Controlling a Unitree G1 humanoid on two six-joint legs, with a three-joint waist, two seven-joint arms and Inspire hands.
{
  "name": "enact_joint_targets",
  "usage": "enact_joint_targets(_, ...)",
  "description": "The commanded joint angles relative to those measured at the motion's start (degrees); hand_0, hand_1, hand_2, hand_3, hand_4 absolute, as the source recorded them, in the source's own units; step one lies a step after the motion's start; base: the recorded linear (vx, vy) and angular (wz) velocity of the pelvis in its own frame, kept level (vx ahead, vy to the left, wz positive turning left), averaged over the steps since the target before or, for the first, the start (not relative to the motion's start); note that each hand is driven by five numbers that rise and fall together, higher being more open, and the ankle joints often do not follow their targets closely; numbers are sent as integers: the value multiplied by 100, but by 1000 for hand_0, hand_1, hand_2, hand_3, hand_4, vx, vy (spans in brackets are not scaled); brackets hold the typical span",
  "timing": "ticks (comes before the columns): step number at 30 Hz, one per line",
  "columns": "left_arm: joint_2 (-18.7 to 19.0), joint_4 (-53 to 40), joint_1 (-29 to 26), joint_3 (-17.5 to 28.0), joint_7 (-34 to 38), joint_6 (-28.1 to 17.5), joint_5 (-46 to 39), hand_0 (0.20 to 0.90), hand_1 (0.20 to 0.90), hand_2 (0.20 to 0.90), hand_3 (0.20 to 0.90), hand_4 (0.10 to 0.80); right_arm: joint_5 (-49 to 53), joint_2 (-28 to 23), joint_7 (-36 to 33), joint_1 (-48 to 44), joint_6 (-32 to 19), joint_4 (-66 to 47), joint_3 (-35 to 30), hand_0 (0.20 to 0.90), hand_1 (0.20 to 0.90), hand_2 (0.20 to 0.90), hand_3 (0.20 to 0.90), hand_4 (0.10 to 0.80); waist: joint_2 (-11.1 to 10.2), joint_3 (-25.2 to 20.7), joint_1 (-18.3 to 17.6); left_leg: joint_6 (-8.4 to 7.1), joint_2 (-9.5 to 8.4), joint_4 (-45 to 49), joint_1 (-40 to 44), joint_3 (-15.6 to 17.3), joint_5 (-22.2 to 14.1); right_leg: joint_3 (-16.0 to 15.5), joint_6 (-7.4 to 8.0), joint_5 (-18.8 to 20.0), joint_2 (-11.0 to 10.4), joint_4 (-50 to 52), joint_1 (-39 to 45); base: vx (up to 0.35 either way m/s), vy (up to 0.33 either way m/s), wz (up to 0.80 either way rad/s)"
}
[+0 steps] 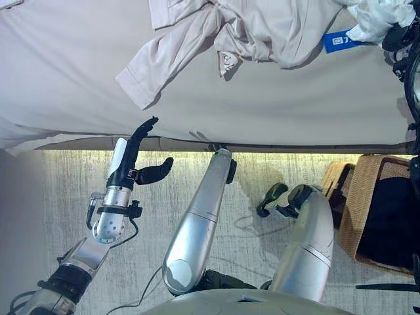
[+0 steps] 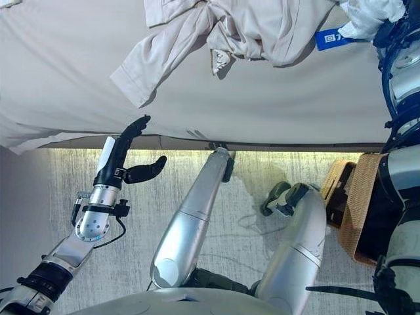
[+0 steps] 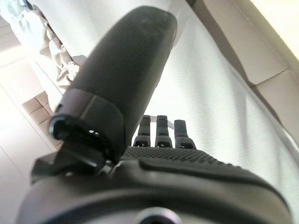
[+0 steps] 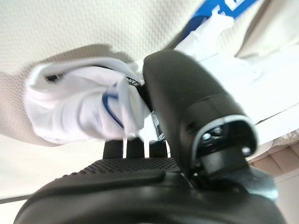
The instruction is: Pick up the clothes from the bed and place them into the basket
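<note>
Progress: white garment [image 4: 77,109] clutched in right hand [image 4: 187,116] fingers, at 1 o'clock over the bed [image 1: 65,85]; wicker basket [image 1: 364,203] at 4 o'clock not yet reached.
Remaining: beige shirt [image 1: 262,29], crumpled at 12 o'clock.
Left hand [image 1: 134,157]: fingers released, empty.

- I see one piece of print: a blue label [image 1: 339,41] with white characters, lying on the bed [image 1: 79,59] beside the white garment [image 1: 377,18]. The characters are too small for me to make out.
- In the right wrist view the same blue label [image 4: 233,5] shows white marks at the edge, cut off and unreadable.
- I can read nothing else anywhere.
</note>
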Motion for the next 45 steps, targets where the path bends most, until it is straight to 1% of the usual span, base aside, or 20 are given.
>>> enact_joint_targets(1, 237, -359, 209, 574, 42, -620, -282, 900, 900, 900, 900, 800, 192, -663, -85, -345, -279, -286, 101, 300, 300, 300, 200, 100, 11, -225, -62, 345, -19, 48, 1104, 332, -864, -328, -46, 144, 407, -382, 929, 78, -15, -5)
enact_joint_targets(9, 218, -221, 150, 490, -147, -584, -289, 900, 900, 900, 900, 800, 66, -699, 217, -157, -457, -77, -56, 300, 300, 300, 200, 100, -128, -225, -119, 296, 99, -570, 1978, 354, -747, -362, -7, 312, 376, -1000, 1759, 72, 5, -5)
enact_joint_targets(12, 192, -208, 91, 448, -193, -517, -254, 900, 900, 900, 900, 800, 37, -764, 284, -60, -562, -52, -105, 300, 300, 300, 200, 100, -201, -226, -162, 270, 185, -962, 2458, 382, -606, -369, 8, 408, 341, -1352, 2198, 47, 26, -11)
enact_joint_targets(14, 192, -189, 82, 449, -207, -491, -245, 900, 900, 900, 900, 800, 81, -795, 302, -36, -602, -88, -119, 300, 300, 300, 200, 100, -233, -228, -180, 265, 209, -1128, 2640, 394, -571, -376, 13, 450, 343, -1500, 2365, 0, 32, -7)
enact_joint_targets(15, 178, -138, 74, 443, -246, -469, -219, 900, 900, 900, 900, 800, 191, -841, 275, 20, -665, -138, -156, 300, 300, 300, 200, 100, -279, -296, -206, 273, 246, -1441, 2781, 415, -320, -441, -41, 661, 338, -1774, 2499, -22, 33, -8)
enact_joint_targets(19, 216, -4, -16, 375, -297, -269, -117, 900, 900, 900, 900, 800, 285, -934, 183, 289, -951, -377, -339, 300, 300, 300, 200, 100, -465, -569, -316, 235, 392, -2123, 3431, 509, -150, -464, 36, 912, 351, -2492, 3139, 56, 25, -18)
enact_joint_targets(22, 224, 98, -74, 345, -317, -163, -169, 900, 900, 900, 900, 800, 375, -1016, 120, 457, -1123, -536, -460, 300, 300, 300, 200, 100, -552, -745, -398, 189, 463, -2519, 3796, 563, -43, -480, 77, 1051, 404, -2985, 3546, 86, 19, -15)
enact_joint_targets(23, 202, 193, -100, 328, -352, -123, -170, 900, 900, 900, 900, 800, 350, -1065, 104, 580, -1221, -621, -541, 300, 300, 300, 200, 100, -600, -874, -455, 153, 488, -2799, 4020, 586, 50, -467, 117, 1161, 453, -3330, 3790, 95, 19, -20)
enact_joint_targets(24, 193, 217, -105, 325, -365, -88, -156, 900, 900, 900, 900, 800, 343, -1084, 89, 628, -1242, -661, -559, 300, 300, 300, 200, 100, -618, -923, -475, 142, 495, -2901, 4105, 602, 81, -462, 129, 1200, 476, -3454, 3881, 113, 20, -21)
enact_joint_targets(27, 132, 447, -92, 344, -500, 109, -150, 900, 900, 900, 900, 800, 399, -1321, 71, 994, -1301, -1069, -753, 300, 300, 300, 200, 100, -752, -1368, -686, 57, 566, -3769, 4754, 783, 307, -435, 259, 1489, 653, -4504, 4531, 156, 18, -23)
enact_joint_targets(28, 133, 462, -88, 345, -522, 129, -155, 900, 900, 900, 900, 800, 402, -1343, 53, 1060, -1297, -1125, -804, 300, 300, 300, 200, 100, -764, -1404, -704, 49, 572, -3855, 4832, 809, 326, -433, 271, 1520, 674, -4598, 4602, 129, 12, -19)
enact_joint_targets(30, 93, 635, -56, 362, -647, 136, -142, 900, 900, 900, 900, 800, 471, -1476, -51, 1305, -1292, -1408, -1024, 300, 300, 300, 200, 100, -830, -1746, -902, -31, 639, -4525, 5290, 977, 467, -359, 409, 1726, 805, -5291, 4957, 108, 17, -20)
enact_joint_targets(31, 93, 643, -59, 360, -665, 131, -131, 900, 900, 900, 900, 800, 488, -1491, -85, 1341, -1293, -1437, -1059, 300, 300, 300, 200, 100, -838, -1784, -917, -35, 643, -4613, 5331, 994, 517, -358, 417, 1782, 821, -5380, 4989, 113, 24, -14)
enact_joint_targets(32, 58, 761, -57, 331, -679, 123, -125, 900, 900, 900, 900, 800, 533, -1563, -95, 1500, -1323, -1571, -1213, 300, 300, 300, 200, 100, -862, -1950, -1016, -65, 649, -4953, 5541, 1067, 592, -304, 487, 1915, 866, -5736, 5153, 70, 21, -12)
enact_joint_targets(33, 37, 818, -58, 317, -688, 107, -117, 900, 900, 900, 900, 800, 554, -1604, -129, 1573, -1347, -1630, -1278, 300, 300, 300, 200, 100, -868, -2006, -1066, -78, 652, -5061, 5648, 1096, 594, -265, 523, 1942, 885, -5831, 5228, 78, 25, -24)
enact_joint_targets(34, 26, 884, -69, 307, -699, 91, -124, 900, 900, 900, 900, 800, 544, -1648, -142, 1633, -1369, -1680, -1350, 300, 300, 300, 200, 100, -880, -2091, -1119, -85, 651, -5231, 5714, 1117, 662, -233, 561, 2041, 903, -5986, 5258, 23, 30, -28)
enact_joint_targets(35, 9, 1027, -113, 299, -720, 46, -161, 900, 900, 900, 900, 800, 518, -1731, -203, 1723, -1393, -1788, -1439, 300, 300, 300, 200, 100, -886, -2224, -1220, -110, 660, -5515, 5865, 1186, 760, -175, 639, 2162, 938, -6209, 5325, 15, 29, -28)
enact_joint_targets(39, -82, 1327, -163, 254, -739, 17, -155, 900, 900, 900, 900, 800, 549, -1909, -286, 1954, -1341, -2092, -1663, 300, 300, 300, 200, 100, -904, -2463, -1422, -163, 665, -6109, 6158, 1281, 968, -15, 800, 2418, 1004, -6683, 5457, 15, 27, -27)
enact_joint_targets(41, -120, 1449, -201, 213, -722, 32, -132, 900, 900, 900, 900, 800, 588, -2014, -305, 2055, -1320, -2223, -1782, 300, 300, 300, 200, 100, -914, -2559, -1519, -190, 684, -6420, 6285, 1310, 1079, 89, 873, 2552, 1037, -6901, 5496, 8, 12, -32)
enact_joint_targets(45, -198, 1714, -270, 196, -799, -97, -51, 900, 900, 900, 900, 800, 695, -2199, -295, 2356, -1309, -2470, -2140, 300, 300, 300, 200, 100, -926, -2708, -1705, -208, 696, -6833, 6450, 1405, 1191, 264, 979, 2742, 1071, -7205, 5511, -9, 5, -27)
